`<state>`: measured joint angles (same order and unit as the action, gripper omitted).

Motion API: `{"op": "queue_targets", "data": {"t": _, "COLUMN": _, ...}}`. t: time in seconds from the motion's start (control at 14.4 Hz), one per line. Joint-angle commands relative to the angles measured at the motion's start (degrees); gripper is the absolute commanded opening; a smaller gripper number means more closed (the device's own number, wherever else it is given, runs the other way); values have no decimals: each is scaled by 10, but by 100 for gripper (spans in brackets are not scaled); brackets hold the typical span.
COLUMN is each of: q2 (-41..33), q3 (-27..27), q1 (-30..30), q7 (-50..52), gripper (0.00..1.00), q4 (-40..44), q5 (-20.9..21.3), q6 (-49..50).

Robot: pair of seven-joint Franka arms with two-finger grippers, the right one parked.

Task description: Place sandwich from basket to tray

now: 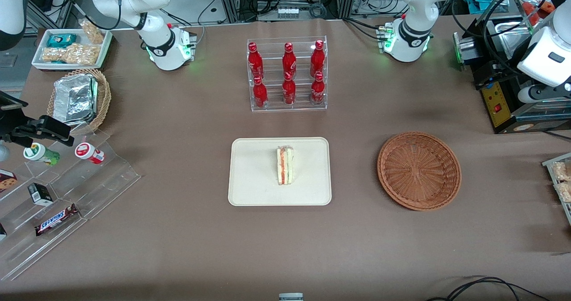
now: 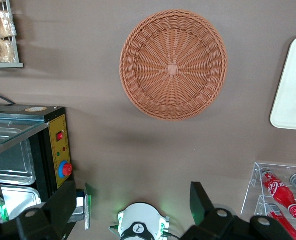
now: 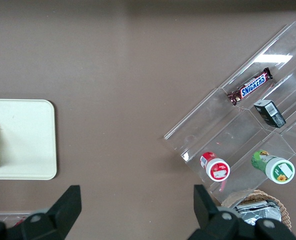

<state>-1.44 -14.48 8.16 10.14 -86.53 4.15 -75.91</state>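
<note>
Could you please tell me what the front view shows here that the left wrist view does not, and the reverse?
Only the front view shows the sandwich lying on the tray, the whole tray, and the full bottle rack.

Only the left wrist view shows the gripper up close, open and empty, raised well above the table away from the basket.

Both show the empty basket, the tray (only an edge of it in the wrist view), some red bottles, and the yellow-panelled control box.

sandwich (image 1: 285, 165) on its edge on cream tray (image 1: 250, 176) | brown wicker basket (image 1: 419, 170) beside tray
</note>
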Motion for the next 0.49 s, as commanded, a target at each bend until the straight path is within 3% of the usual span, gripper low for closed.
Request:
{"op": "queue_targets", "data": {"t": 0.0, "q2": 6, "q3": -7, "q1": 5, "q7": -8, "gripper": 100, "q4": 8, "q5": -24, "q6": -19}}
{"op": "queue_targets", "data": {"t": 0.14, "q2": 6, "q3": -7, "q1": 4, "q7": -6, "gripper": 100, "q4": 5, "q5": -48, "q6": -19}}
{"op": "queue_targets", "data": {"t": 0.42, "q2": 6, "q3": -7, "q1": 4, "q7": -11, "gripper": 100, "q4": 5, "q5": -43, "q6": -17}}
